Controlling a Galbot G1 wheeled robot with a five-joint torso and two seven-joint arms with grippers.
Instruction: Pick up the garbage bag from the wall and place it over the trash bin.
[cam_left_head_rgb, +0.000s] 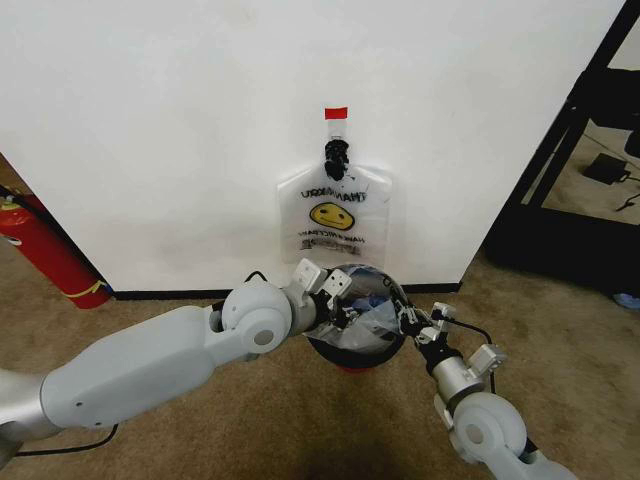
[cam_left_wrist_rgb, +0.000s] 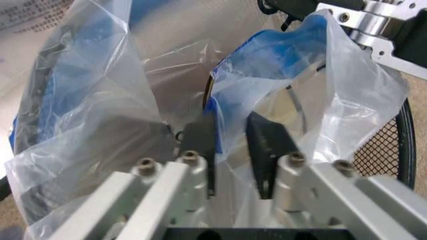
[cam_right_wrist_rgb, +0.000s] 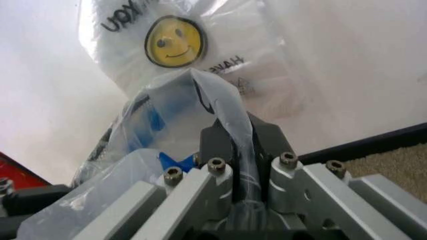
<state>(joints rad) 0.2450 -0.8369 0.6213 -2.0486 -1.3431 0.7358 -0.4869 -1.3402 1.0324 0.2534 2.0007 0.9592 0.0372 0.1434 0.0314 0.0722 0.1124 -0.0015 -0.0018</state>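
The garbage bag (cam_left_head_rgb: 372, 310), thin clear film with blue tape on its edge, sits in the mouth of the black mesh trash bin (cam_left_head_rgb: 352, 352) at the foot of the wall (cam_left_head_rgb: 150, 120). My left gripper (cam_left_head_rgb: 340, 305) is at the bin's left rim. In the left wrist view its fingers (cam_left_wrist_rgb: 200, 142) stand slightly apart, with the bag's blue-taped edge (cam_left_wrist_rgb: 287, 55) hanging loose between them beside the bin's mesh (cam_left_wrist_rgb: 380, 150). At the right rim my right gripper (cam_left_head_rgb: 408, 322) is shut on a bunched fold of the bag (cam_right_wrist_rgb: 187, 100), which its fingers (cam_right_wrist_rgb: 267, 140) pinch.
A second smiley bag (cam_left_head_rgb: 335, 215) with mirrored print hangs from the black hook (cam_left_head_rgb: 334, 155) under red tape (cam_left_head_rgb: 336, 112). A red fire extinguisher (cam_left_head_rgb: 45, 250) leans at the left. A black rack (cam_left_head_rgb: 590, 130) stands at the right. Brown carpet surrounds the bin.
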